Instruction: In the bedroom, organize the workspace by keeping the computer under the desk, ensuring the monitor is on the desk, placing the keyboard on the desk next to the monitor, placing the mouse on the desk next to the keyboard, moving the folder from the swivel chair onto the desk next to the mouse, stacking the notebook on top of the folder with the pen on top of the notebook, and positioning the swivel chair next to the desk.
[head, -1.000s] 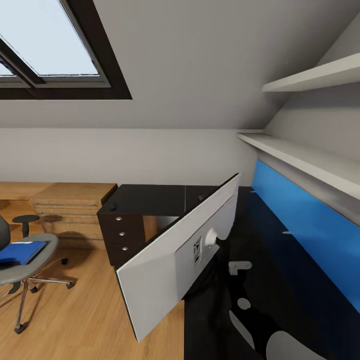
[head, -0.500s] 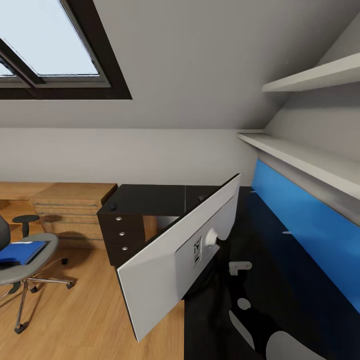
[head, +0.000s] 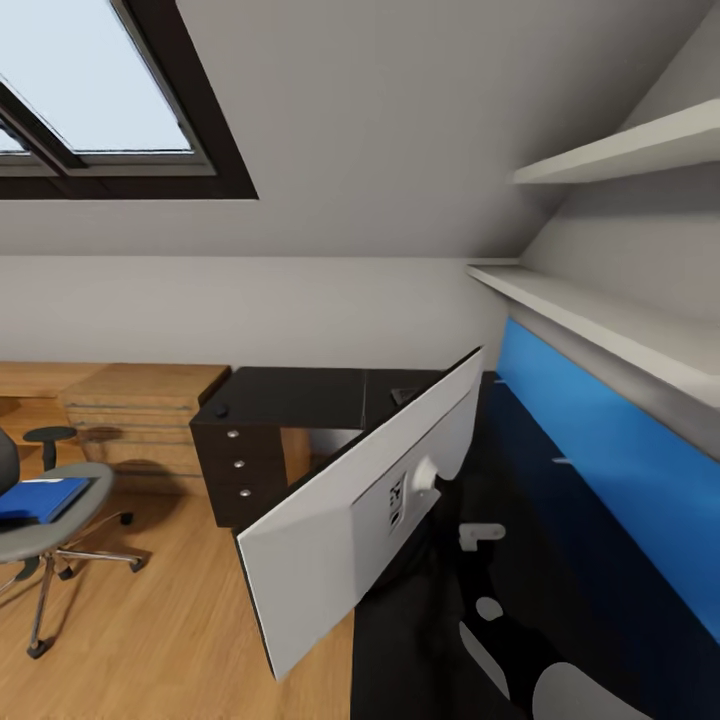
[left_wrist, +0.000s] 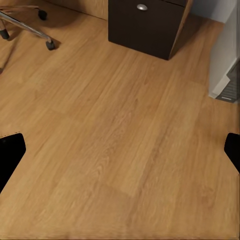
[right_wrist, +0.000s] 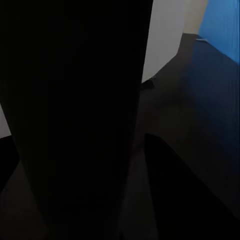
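The monitor (head: 360, 520) is held up tilted by the right hand over the glossy black counter (head: 520, 560), pale back toward the head camera, near the counter's front edge. The blue folder (head: 40, 498) lies on the seat of the swivel chair (head: 50, 530), well apart from the counter across open wood floor (left_wrist: 120, 140). The left hand (left_wrist: 120, 150) hangs over that floor, fingertips (left_wrist: 10, 152) spread wide, gripping nothing. The right hand's wrist view is mostly dark. A small dark mouse (head: 221, 410) sits at the counter's far corner above the drawers (head: 240, 465)
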